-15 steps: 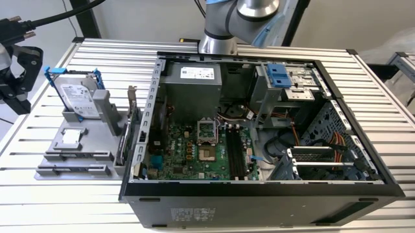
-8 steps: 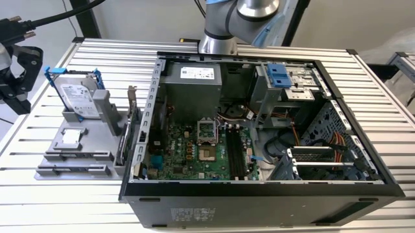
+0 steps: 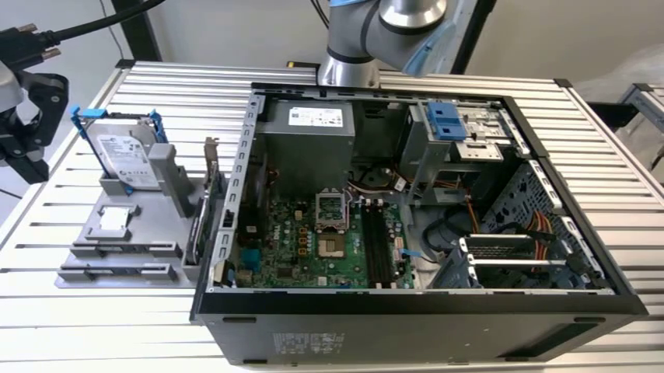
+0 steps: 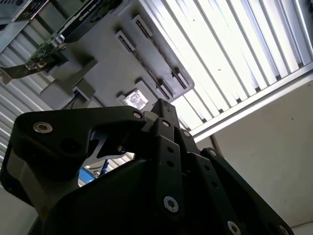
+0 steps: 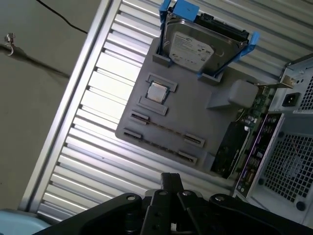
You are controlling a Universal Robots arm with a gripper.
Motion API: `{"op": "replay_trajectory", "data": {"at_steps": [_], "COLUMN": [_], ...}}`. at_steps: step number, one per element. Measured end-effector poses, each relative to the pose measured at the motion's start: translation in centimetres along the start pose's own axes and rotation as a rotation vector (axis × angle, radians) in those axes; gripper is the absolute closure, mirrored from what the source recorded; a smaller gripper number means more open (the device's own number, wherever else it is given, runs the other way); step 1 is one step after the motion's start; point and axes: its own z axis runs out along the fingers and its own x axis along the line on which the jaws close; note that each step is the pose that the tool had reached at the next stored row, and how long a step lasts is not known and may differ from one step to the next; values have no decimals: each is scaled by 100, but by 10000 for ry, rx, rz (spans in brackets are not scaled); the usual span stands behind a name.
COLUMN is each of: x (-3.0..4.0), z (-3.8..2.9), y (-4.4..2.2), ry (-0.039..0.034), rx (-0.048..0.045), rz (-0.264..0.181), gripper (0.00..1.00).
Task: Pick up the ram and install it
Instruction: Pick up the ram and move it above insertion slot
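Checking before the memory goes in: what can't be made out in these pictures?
Holder slots, first wrist view: thin lines run between them, too thin to tell if they are the memory stick.
Motherboard memory slots, exterior view: too small and dark to tell filled from empty.
Gripper: cut off by the exterior view's left edge.

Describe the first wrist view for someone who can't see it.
A grey tray on a slatted metal table holds a hard drive with blue handles. The robot's black claw sits nearest the camera, a computer case beside the tray.

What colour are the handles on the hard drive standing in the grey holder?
Blue; the handles show best in the first wrist view.
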Motion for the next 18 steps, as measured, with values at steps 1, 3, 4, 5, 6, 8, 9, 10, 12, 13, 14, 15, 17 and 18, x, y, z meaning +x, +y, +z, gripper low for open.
{"op": "replay_trajectory", "data": {"at_steps": [1, 3, 4, 5, 6, 8, 9, 10, 12, 13, 14, 15, 17, 18], "x": [0, 0, 0, 0, 0, 0, 0, 0, 0, 0, 0, 0, 0, 0], "z": [-1, -1, -1, -1, 0, -1, -1, -1, -1, -1, -1, -1, -1, -1], "y": [0, 1, 1, 1, 1, 0, 0, 0, 1, 1, 1, 0, 0, 0], "ry": [5, 9, 11, 13, 15, 21, 23, 26, 31, 34, 36, 38, 43, 45], "rx": [0, -2, -3, -4, -5, -7, -8, -9, -11, -12, -13, -14, -16, -17], "rz": [-53, -153, -201, -251, -299, -400, -450, -500, -605, -654, -706, -757, -856, -907], "gripper": [100, 100, 100, 100, 100, 100, 100, 100, 100, 100, 100, 100, 100, 100]}}
